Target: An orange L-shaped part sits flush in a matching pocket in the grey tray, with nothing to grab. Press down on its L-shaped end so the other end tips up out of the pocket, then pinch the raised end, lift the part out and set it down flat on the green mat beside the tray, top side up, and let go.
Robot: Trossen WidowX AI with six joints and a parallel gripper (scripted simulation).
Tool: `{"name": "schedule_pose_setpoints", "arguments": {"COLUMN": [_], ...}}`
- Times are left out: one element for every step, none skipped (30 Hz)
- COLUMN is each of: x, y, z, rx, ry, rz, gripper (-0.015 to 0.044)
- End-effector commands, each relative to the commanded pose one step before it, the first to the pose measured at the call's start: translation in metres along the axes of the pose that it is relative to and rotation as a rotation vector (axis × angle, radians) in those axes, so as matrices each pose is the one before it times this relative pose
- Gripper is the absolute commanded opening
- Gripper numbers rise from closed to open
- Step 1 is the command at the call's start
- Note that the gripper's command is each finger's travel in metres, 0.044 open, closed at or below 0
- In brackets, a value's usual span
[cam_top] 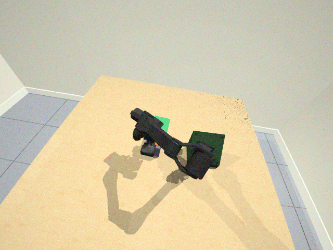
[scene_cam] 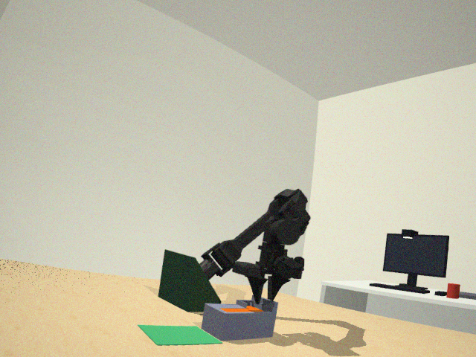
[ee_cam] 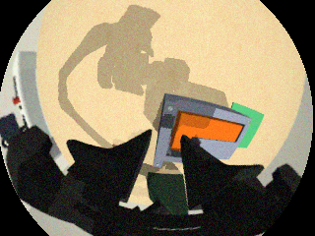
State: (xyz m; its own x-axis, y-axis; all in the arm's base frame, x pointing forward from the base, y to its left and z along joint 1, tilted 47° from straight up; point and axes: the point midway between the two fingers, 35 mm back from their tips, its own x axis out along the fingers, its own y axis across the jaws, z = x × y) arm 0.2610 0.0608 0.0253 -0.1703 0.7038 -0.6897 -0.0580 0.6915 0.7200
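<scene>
The orange L-shaped part (cam_top: pixel 156 144) (scene_cam: pixel 238 309) (ee_cam: pixel 212 130) lies in its pocket in the grey tray (cam_top: pixel 157 152) (scene_cam: pixel 238 325) (ee_cam: pixel 217 147). It looks level, with no end visibly raised. My gripper (scene_cam: pixel 265 301) (ee_cam: pixel 166 135) points down over the tray's end by the L-shaped end, its fingers apart with nothing between them. In the wrist view one fingertip overlaps the L-shaped end and the other appears beyond the tray's wall. Whether a tip touches the part cannot be told. The arm hides much of the tray in the top view.
The green mat (cam_top: pixel 165 122) (scene_cam: pixel 178 335) (ee_cam: pixel 253 124) lies flat beside the tray, at the end away from the fingers. The dark green arm base (cam_top: pixel 218 145) (scene_cam: pixel 184 280) (ee_cam: pixel 167 192) stands on the table. The tray has raised walls around its finger-side end.
</scene>
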Motion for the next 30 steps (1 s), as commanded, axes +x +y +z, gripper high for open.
{"name": "schedule_pose_setpoints", "arguments": {"x": [0.00544, 0.00000, 0.00028, 0.00053, 0.00080, 0.00106, 0.00134, 0.00158, 0.00167, 0.00168, 0.00168, 0.00167, 0.00167, 0.00167, 0.00166, 0.00166, 0.00166, 0.00166, 0.00165, 0.00165, 0.00165, 0.00164, 0.00164, 0.00164, 0.00163, 0.00132, 0.00080, 0.00027, 0.00000, 0.00000], "y": [-0.00040, 0.00000, -0.00001, -0.00001, -0.00002, -0.00002, -0.00002, -0.00002, -0.00002, -0.00001, -0.00001, 0.00000, 0.00000, 0.00001, 0.00001, 0.00002, 0.00002, 0.00003, 0.00003, 0.00004, 0.00004, 0.00005, 0.00005, 0.00005, 0.00006, 0.00005, 0.00003, 0.00001, 0.00000, 0.00000], "z": [0.00048, 0.00000, 0.00002, 0.00004, 0.00005, 0.00006, 0.00007, 0.00008, 0.00007, 0.00006, 0.00005, 0.00004, 0.00003, 0.00002, 0.00001, -0.00001, -0.00002, -0.00003, -0.00004, -0.00005, -0.00006, -0.00007, -0.00008, -0.00009, -0.00011, -0.00009, -0.00006, -0.00002, 0.00000, 0.00000], "rx": [0.0051, 0.0000, 0.0000, 0.0000, 0.0000, 0.0000, 0.0000, 0.0000, 0.0000, 0.0000, 0.0000, 0.0000, 0.0000, 0.0000, 0.0000, 0.0000, 0.0000, 0.0000, 0.0000, 0.0000, 0.0000, 0.0000, 0.0000, 0.0000, 0.0000, 0.0000, 0.0000, 0.0000, 0.0000, 0.0000], "ry": [-0.01205, 0.00000, -0.00001, -0.00002, -0.00003, -0.00003, -0.00004, -0.00004, -0.00004, -0.00004, -0.00003, -0.00003, -0.00002, -0.00002, -0.00001, -0.00001, 0.00000, 0.00001, 0.00001, 0.00002, 0.00003, 0.00003, 0.00004, 0.00005, 0.00005, 0.00005, 0.00003, 0.00001, 0.00000, 0.00000], "rz": [0.00541, 0.00000, -0.00002, -0.00003, -0.00005, -0.00006, -0.00006, -0.00006, -0.00005, -0.00003, -0.00002, 0.00000, 0.00002, 0.00004, 0.00005, 0.00007, 0.00009, 0.00010, 0.00012, 0.00014, 0.00015, 0.00017, 0.00019, 0.00020, 0.00022, 0.00019, 0.00012, 0.00004, 0.00000, 0.00000], "gripper": [0.0180, 0.0180, 0.0180, 0.0180, 0.0180, 0.0180, 0.0180, 0.0180, 0.0180, 0.0180, 0.0180, 0.0180, 0.0180, 0.0180, 0.0180, 0.0180, 0.0180, 0.0180, 0.0180, 0.0180, 0.0180, 0.0180, 0.0180, 0.0180, 0.0180, 0.0180, 0.0180, 0.0180, 0.0180, 0.0180]}}
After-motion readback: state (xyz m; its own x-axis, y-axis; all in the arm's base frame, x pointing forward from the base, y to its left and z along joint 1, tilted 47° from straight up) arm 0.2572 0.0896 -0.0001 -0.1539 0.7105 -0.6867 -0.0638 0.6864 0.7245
